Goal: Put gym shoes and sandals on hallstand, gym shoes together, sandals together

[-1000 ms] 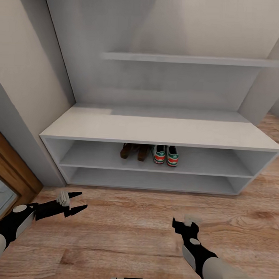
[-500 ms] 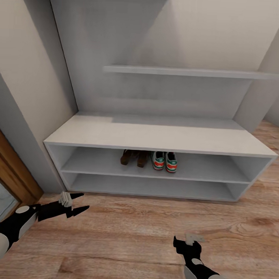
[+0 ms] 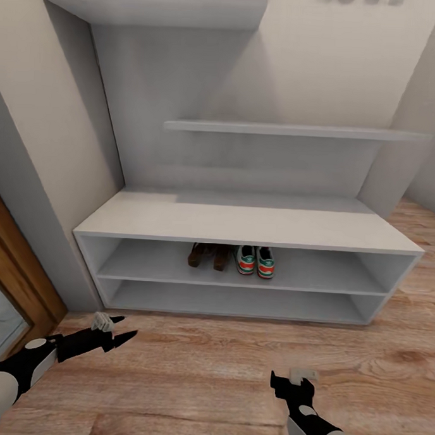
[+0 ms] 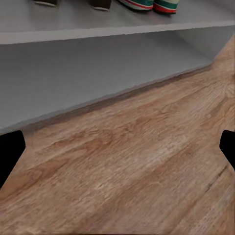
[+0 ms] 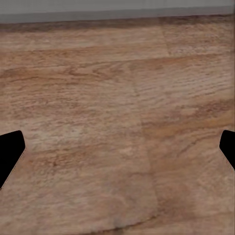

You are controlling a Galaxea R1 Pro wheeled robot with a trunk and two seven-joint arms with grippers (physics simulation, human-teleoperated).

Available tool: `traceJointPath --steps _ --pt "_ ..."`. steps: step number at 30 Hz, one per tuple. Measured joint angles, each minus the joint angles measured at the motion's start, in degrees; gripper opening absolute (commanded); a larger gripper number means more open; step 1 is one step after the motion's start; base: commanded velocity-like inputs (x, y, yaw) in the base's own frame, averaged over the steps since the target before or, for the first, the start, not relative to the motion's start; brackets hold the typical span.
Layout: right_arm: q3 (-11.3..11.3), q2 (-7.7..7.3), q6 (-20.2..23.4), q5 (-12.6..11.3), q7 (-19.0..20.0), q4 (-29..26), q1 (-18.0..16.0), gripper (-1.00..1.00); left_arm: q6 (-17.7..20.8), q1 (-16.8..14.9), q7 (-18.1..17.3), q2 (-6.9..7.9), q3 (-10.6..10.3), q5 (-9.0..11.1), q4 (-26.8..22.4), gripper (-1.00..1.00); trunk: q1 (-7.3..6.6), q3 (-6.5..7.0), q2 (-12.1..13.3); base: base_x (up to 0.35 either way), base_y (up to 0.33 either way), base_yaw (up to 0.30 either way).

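Gym shoes (image 3: 256, 260): pair, white with green stripes and red-orange accents.

Near, lower left of frame: left hand (image 3: 114, 331), fingers parted, nothing held, above bare corridor floor (image 3: 204, 369).

Near, lower right of frame: right hand (image 3: 292, 380), empty; fingertips at the far edges of the right wrist view, so judged open.

Middle of frame: hallstand (image 3: 242, 222), upper of two open tiers. Gym shoes side by side, touching or nearly so, heels outward. Just beside them toward frame left: sandals (image 3: 207, 255), brown, pair together.

Far, upper frame: two stepped floating shelves, bare as far as visible.

Status: all four items on the rack, paired as required; none seen on the floor. Task judged complete; nothing left but withdrawal.
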Motion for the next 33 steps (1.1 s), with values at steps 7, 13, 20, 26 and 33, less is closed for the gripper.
traceJointPath --steps 7,13,20,26,33 --pt "0.0 0.07 0.0 0.0 0.0 0.0 0.0 1.0 -0.1 0.0 4.1 -1.63 0.0 0.1 4.0 1.0 -0.18 1.55 0.1 0.0 0.0 0.0" --pt "0.0 0.08 0.0 0.0 0.0 0.0 0.0 1.0 -0.3 0.0 5.5 -2.17 0.0 0.3 8.1 1.0 -0.33 2.88 0.2 0.0 0.0 0.0" --pt "0.0 0.08 0.0 0.0 0.0 0.0 0.0 1.0 -3.1 0.4 9.4 -2.19 0.3 2.1 12.5 1.0 -0.52 4.43 0.3 0.0 0.0 0.0" --pt "0.0 0.08 0.1 0.0 -0.1 0.0 0.0 1.0 -4.0 1.5 15.7 -2.26 0.3 5.7 13.1 1.0 -0.67 5.77 0.3 0.0 0.0 0.0" --pt "0.0 0.01 0.1 0.0 -0.1 0.0 0.0 1.0 -4.0 1.6 18.0 -2.42 0.3 6.1 13.2 1.0 -0.85 7.32 0.4 0.0 0.0 0.0"
